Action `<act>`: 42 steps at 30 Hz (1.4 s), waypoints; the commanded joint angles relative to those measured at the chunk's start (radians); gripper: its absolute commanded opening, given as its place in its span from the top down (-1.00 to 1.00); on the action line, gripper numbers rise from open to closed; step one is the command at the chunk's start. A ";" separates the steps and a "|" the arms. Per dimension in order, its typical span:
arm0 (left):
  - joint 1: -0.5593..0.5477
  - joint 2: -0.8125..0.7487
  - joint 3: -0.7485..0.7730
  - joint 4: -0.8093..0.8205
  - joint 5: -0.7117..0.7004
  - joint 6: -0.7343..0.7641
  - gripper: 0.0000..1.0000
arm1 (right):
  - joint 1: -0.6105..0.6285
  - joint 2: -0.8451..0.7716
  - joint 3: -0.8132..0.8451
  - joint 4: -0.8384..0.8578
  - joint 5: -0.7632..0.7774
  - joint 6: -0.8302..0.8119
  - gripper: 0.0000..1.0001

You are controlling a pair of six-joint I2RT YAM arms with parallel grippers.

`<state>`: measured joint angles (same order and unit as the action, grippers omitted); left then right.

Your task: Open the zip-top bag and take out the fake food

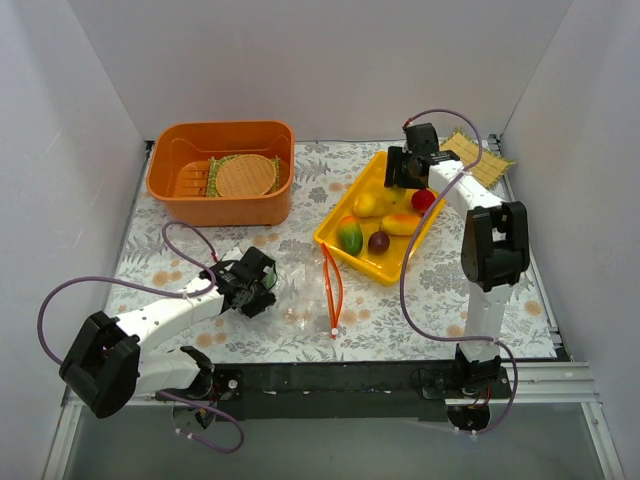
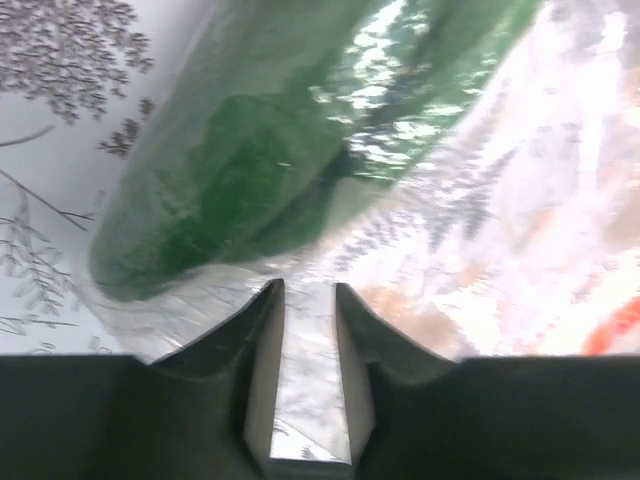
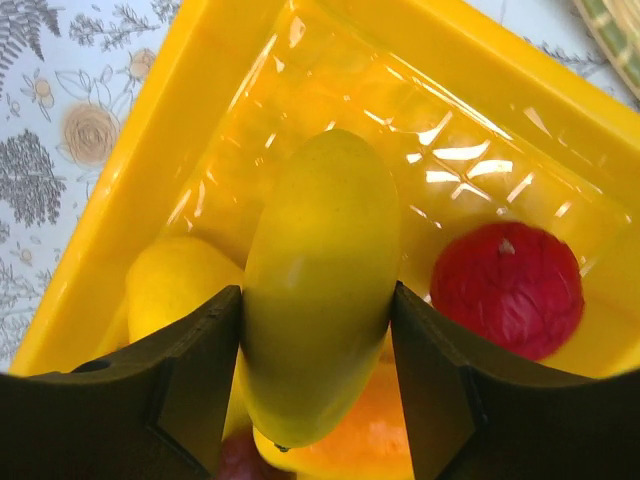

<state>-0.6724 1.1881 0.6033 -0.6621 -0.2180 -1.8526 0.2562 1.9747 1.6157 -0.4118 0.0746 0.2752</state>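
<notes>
Floral cloth (image 1: pixel 400 300) covers the table between white walls. On it, the left gripper (image 2: pixel 308 290) has its jaws a narrow slit apart with clear film of the bag (image 1: pixel 305 290) between them; whether they pinch it I cannot tell. Just ahead of its fingertips a green piece (image 2: pixel 250 160) lies inside the bag. The right gripper (image 3: pixel 315 300) clamps a yellow fruit (image 3: pixel 320 230) between both fingers, above the yellow tray (image 3: pixel 180 130). Under and beside it in the tray lies more food (image 1: pixel 378 241), with a red piece (image 3: pixel 507 288) just to its right.
</notes>
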 commanded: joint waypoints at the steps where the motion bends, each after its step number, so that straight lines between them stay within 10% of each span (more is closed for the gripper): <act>1: 0.002 -0.038 0.088 -0.008 0.020 0.044 0.29 | 0.015 0.032 0.105 -0.047 -0.006 -0.019 -0.42; 9: 0.019 -0.076 0.207 -0.116 -0.096 0.079 -0.27 | 0.069 -0.218 -0.092 -0.078 -0.051 -0.013 -0.49; 15: 0.122 -0.076 0.213 -0.151 -0.164 0.105 -0.33 | 0.230 -0.532 -0.474 0.118 -0.234 0.109 0.45; 21: 0.143 -0.018 0.178 -0.125 -0.207 0.119 -0.31 | 0.348 -0.606 -0.769 0.335 -0.400 0.234 0.67; 42: 0.145 0.128 0.007 0.062 -0.159 0.086 0.14 | 0.581 -0.226 -0.732 0.757 -0.536 0.387 0.32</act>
<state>-0.5320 1.2709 0.6743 -0.5922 -0.3832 -1.7493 0.8215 1.7123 0.8398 0.2108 -0.4320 0.6472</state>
